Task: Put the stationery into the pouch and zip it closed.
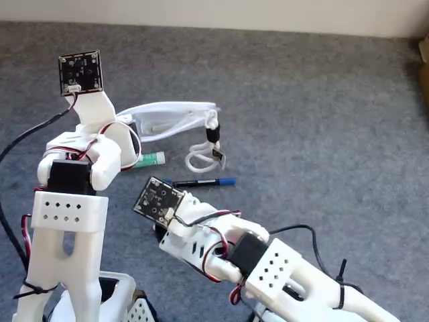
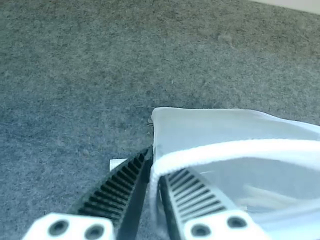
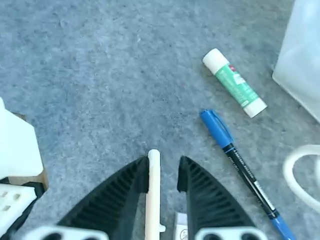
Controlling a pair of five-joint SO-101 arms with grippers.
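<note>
Soft, translucent white pouch (image 1: 171, 121) with a thick pale rim, lying open on grey short-pile carpet (image 1: 322, 100) towards the far side. Beside it a white cord loop (image 1: 199, 159) fastened by black bands. Just nearer, a short round green glue stick with white cap (image 3: 235, 83), and a slim blue-capped pen with black barrel (image 3: 240, 165), both flat on the carpet and apart from each other. Left gripper (image 2: 155, 175), black and ribbed, pinched tight on the pouch rim at its corner, the fabric squeezed between the jaws. Right gripper (image 3: 163, 160), low over the carpet near the pen, jaws narrow, holding nothing, a thin cream-white stick (image 3: 152, 195) on the carpet beneath them.
</note>
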